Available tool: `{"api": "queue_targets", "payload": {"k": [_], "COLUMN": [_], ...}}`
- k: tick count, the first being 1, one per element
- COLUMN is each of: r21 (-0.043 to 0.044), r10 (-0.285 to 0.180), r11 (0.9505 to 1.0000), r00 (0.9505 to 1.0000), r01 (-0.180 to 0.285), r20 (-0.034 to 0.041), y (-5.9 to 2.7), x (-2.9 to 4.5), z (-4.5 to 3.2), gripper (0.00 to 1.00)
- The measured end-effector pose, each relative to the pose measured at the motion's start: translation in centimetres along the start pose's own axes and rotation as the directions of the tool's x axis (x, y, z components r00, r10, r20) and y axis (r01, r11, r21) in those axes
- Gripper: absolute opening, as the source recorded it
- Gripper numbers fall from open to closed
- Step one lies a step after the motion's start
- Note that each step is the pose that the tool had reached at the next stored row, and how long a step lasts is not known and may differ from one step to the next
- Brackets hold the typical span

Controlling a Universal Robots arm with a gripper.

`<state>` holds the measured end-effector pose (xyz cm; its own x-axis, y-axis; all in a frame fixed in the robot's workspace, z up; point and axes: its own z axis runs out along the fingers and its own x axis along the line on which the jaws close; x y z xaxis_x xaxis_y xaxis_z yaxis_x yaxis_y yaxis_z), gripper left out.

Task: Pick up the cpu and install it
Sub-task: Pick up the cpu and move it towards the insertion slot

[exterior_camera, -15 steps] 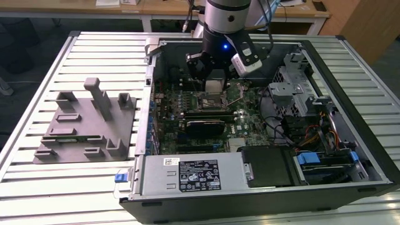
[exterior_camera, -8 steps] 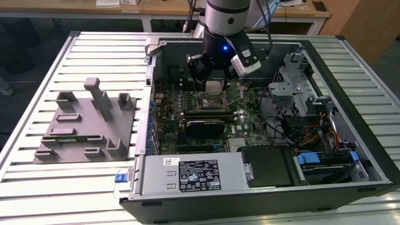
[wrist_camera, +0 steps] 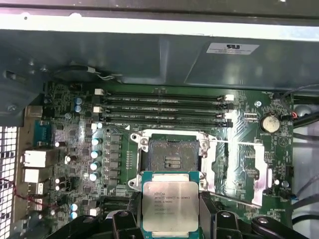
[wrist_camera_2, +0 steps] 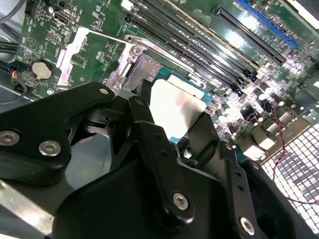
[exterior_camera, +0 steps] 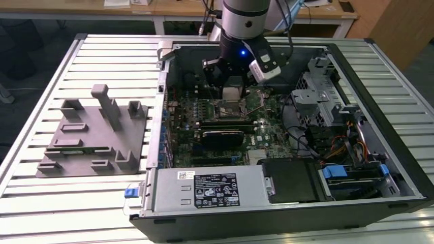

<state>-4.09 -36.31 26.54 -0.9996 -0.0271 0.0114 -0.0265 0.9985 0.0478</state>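
Note:
The cpu (wrist_camera: 170,199) is a flat silvery square with a thin green edge, and my gripper (wrist_camera: 170,216) is shut on it by two opposite sides. It hangs just above the motherboard, beside the open black-framed socket (wrist_camera: 172,155), whose metal load plate (wrist_camera: 239,172) is swung aside. In the second wrist view the cpu's bright top (wrist_camera_2: 175,107) shows between the black fingers (wrist_camera_2: 147,134) over the socket frame (wrist_camera_2: 142,67). In the exterior view my gripper (exterior_camera: 233,95) reaches down into the open computer case, right over the socket (exterior_camera: 234,108).
Long black memory sticks (wrist_camera: 164,107) lie just beyond the socket. The case wall (exterior_camera: 166,66) stands close on the exterior view's left. A drive cage (exterior_camera: 326,101) and cables (exterior_camera: 339,145) crowd the right, with a power supply (exterior_camera: 203,188) in front. A grey fixture tray (exterior_camera: 95,137) sits outside the case.

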Motion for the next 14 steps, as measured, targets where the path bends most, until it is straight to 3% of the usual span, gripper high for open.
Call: {"api": "queue_targets", "payload": {"k": [5,9,14], "r21": [0.0009,0.0004,0.0005], "r10": [0.008,0.054,0.057], "r11": [1.0,0.9985,0.9984], "r00": [1.0,0.9985,0.9984], "r01": [-0.008,-0.054,-0.057], "r20": [-0.0003,0.0018,0.002], "y": [0.1,0.13,0.2], "x": [-0.01,-0.01,0.02], "z": [0.43,0.71,1.1], "gripper": [0.54,0.54,0.54]}}
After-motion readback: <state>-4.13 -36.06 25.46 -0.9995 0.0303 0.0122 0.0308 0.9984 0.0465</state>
